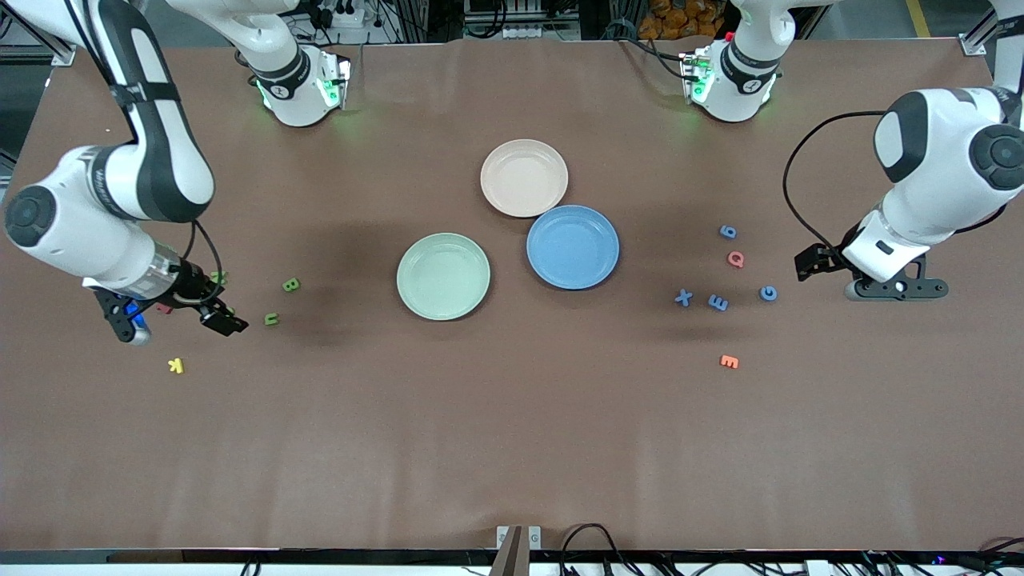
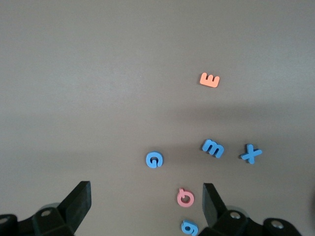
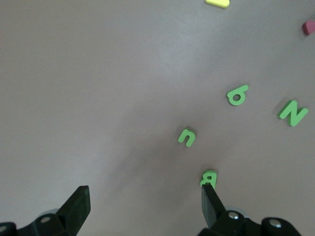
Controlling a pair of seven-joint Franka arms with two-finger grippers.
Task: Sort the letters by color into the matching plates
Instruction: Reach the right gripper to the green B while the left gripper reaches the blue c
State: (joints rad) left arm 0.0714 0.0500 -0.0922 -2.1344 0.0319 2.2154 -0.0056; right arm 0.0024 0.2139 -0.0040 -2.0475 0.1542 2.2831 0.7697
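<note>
**Plates bare, letters scattered at both table ends**

Table (image 1: 512, 448): brown cloth, matte.

Plates, mid-table, round and shallow. Pale green plate (image 1: 443, 276) sits nearest the front camera, toward the right arm's end. Blue plate (image 1: 573, 246) is beside it, toward the left arm's end, its rim touching the beige-pink plate (image 1: 524, 178), which lies farther from the camera. Nothing lies in any of them.

Right gripper (image 1: 172, 320): over the right arm's end of the table, above the green cluster, fingers spread wide, holding nothing.

Left gripper (image 1: 848, 276): over the left arm's end, just beside the blue cluster, fingers spread, holding nothing.

Green letters, flat on cloth: B (image 1: 291, 284), u (image 1: 271, 319), N (image 3: 293, 113), and a b or 9 shape (image 3: 237, 94).

Blue letters: 9 (image 1: 727, 232), G (image 1: 768, 294), E (image 1: 718, 302), X (image 1: 683, 298).

Strays: pink Q (image 1: 736, 258), orange E (image 1: 729, 362), yellow K (image 1: 176, 366).
</note>
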